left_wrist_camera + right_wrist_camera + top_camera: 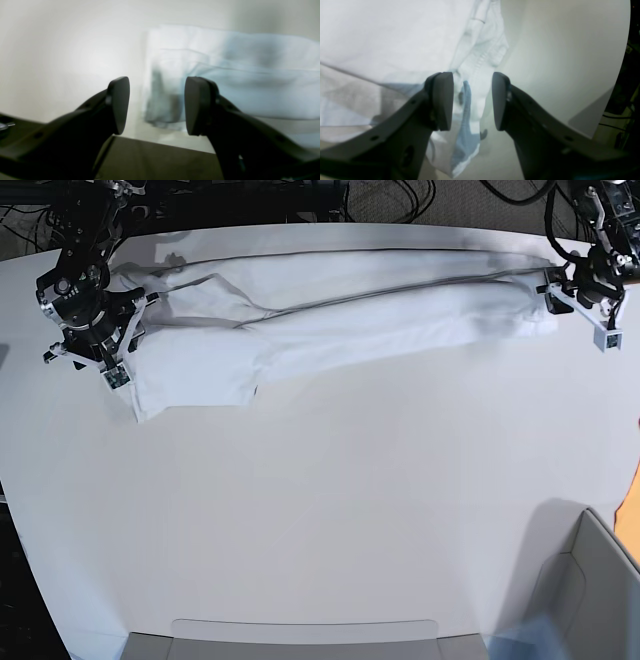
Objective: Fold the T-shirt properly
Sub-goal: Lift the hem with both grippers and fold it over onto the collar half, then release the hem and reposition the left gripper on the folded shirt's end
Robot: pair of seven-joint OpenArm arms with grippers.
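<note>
The white T-shirt [350, 320] lies stretched in a long folded band across the far side of the table. My left gripper [157, 106] is open at the shirt's end on the base view's right, and that end [225, 75] lies blurred just ahead of its dark fingers [120, 105]. My right gripper [471, 101] is open at the opposite end, on the base view's left by the sleeve. A hemmed edge of the shirt [475, 75] shows in the gap between its pads, and neither pad pinches it.
A grey box [590, 580] stands at the near right corner and a low grey tray rim [300, 635] runs along the near edge. Dark cables [400, 195] lie beyond the far edge. The white tabletop [330, 500] ends at a curved edge [623, 62].
</note>
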